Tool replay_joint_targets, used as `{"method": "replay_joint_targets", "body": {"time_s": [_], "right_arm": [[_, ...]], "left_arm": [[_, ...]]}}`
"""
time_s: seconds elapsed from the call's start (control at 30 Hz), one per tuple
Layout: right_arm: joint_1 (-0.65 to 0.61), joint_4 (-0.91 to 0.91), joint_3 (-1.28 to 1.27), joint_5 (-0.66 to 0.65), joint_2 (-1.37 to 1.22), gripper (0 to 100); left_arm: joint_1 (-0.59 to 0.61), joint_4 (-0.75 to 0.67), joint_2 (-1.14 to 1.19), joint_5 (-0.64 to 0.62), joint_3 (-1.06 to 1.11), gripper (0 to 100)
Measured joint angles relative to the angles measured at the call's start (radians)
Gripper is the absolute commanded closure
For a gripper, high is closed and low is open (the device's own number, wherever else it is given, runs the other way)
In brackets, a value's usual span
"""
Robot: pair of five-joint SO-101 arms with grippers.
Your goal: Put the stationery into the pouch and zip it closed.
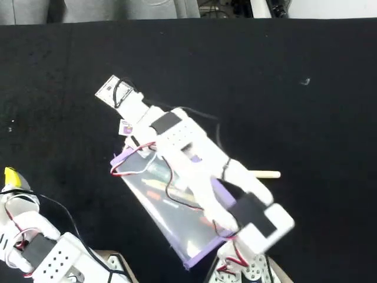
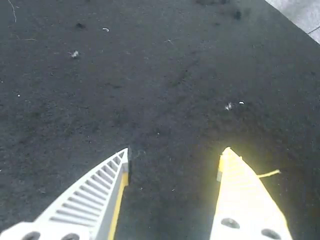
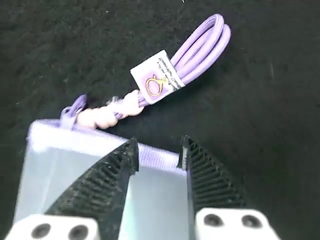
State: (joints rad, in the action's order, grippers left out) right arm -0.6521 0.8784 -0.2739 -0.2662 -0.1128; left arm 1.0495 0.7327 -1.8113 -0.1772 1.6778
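The clear pouch [image 1: 171, 212] with purple trim lies flat near the table's front, under an outstretched white arm. Coloured stationery shows faintly through its plastic. My right gripper [image 3: 157, 152] is open, and its black fingers straddle the pouch's purple top edge [image 3: 160, 156]. Just beyond that edge lies a looped purple cord [image 3: 202, 42] with a white tag [image 3: 156, 79]; the tag [image 1: 125, 127] also shows from above. A pale wooden stick [image 1: 265, 174] lies on the table beside the arm, outside the pouch. My left gripper [image 2: 175, 162] is open over bare black cloth at the front left, its yellow fingertip [image 1: 10, 175] visible.
Black cloth covers the whole table [image 1: 294, 88], with broad free room at the back and right. Both arm bases stand at the front edge. Red and black wires [image 1: 168, 186] run along the arm over the pouch.
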Motion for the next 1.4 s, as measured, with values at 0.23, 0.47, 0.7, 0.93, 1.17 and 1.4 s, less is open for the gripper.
{"method": "replay_joint_targets", "body": {"time_s": [0.23, 0.47, 0.7, 0.93, 1.17, 1.4], "right_arm": [[-0.031, -0.091, 0.109, 0.003, -0.130, 85.3], [-0.034, -0.103, 0.344, 0.253, -0.305, 85.3], [0.009, -0.011, 0.652, 0.333, -0.589, 85.3], [0.055, 0.181, 0.994, 0.334, -0.807, 85.3], [0.123, 0.416, 1.318, 0.334, -0.914, 85.3], [0.180, 0.448, 1.428, 0.334, -1.045, 85.4]], "left_arm": [[0.041, 0.000, 0.000, -0.005, 0.000, 71], [0.060, 0.000, 0.000, -0.005, 0.000, 71], [0.060, 0.000, 0.000, -0.005, 0.000, 71], [0.060, 0.000, 0.000, -0.005, 0.000, 71], [0.060, 0.000, 0.000, -0.005, 0.000, 71], [0.060, 0.000, 0.000, -0.005, 0.000, 71]]}}
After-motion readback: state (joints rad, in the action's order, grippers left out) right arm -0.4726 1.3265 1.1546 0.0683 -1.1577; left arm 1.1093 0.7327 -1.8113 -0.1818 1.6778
